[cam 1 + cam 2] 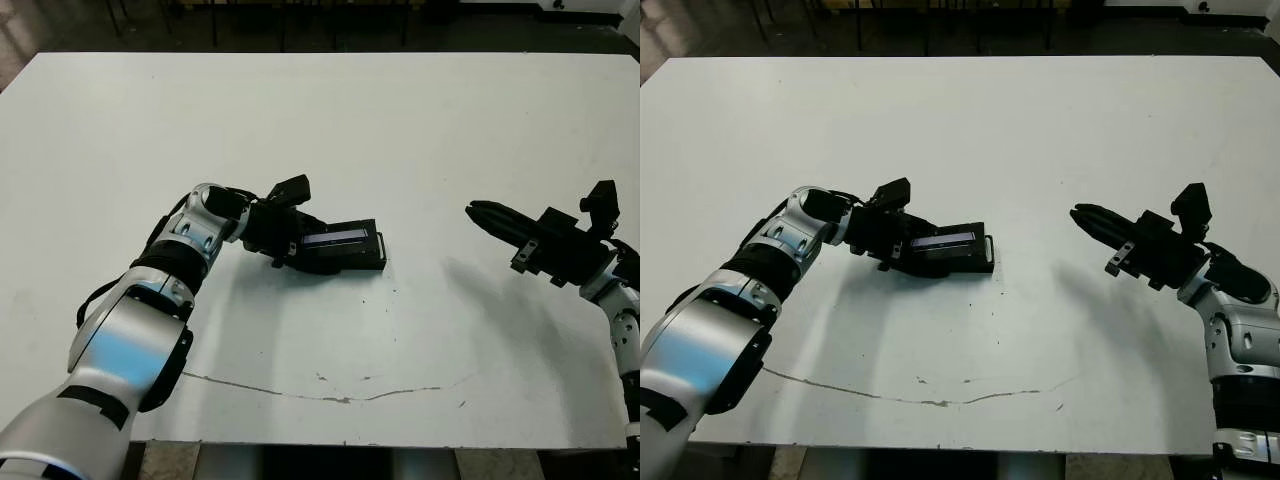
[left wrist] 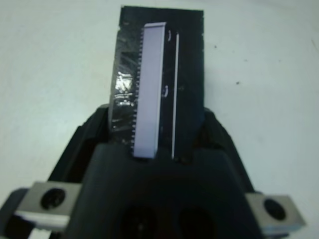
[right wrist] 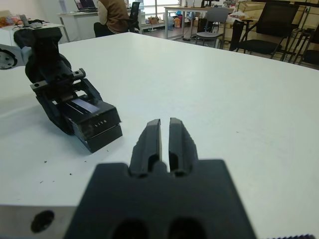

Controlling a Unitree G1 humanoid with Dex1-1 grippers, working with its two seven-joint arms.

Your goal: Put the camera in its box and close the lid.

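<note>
Two fingers of the left claw (image 1: 300, 243) straddle the near end of the lid (image 2: 164, 84), closed on its side edges, the silvery strip running away between them. It sits flat atop the box (image 3: 102, 135), the box's rim sticking out past its far end; the camera isn't visible, presumably inside. This stack looks stiff, light and slick-skinned, so a grip across the short sides seems safest. Well off to its right, the right claw (image 3: 165, 142) hovers empty, fingers nearly together. Nothing else crowds the white table (image 1: 420, 330); only faint scratches beyond.
</note>
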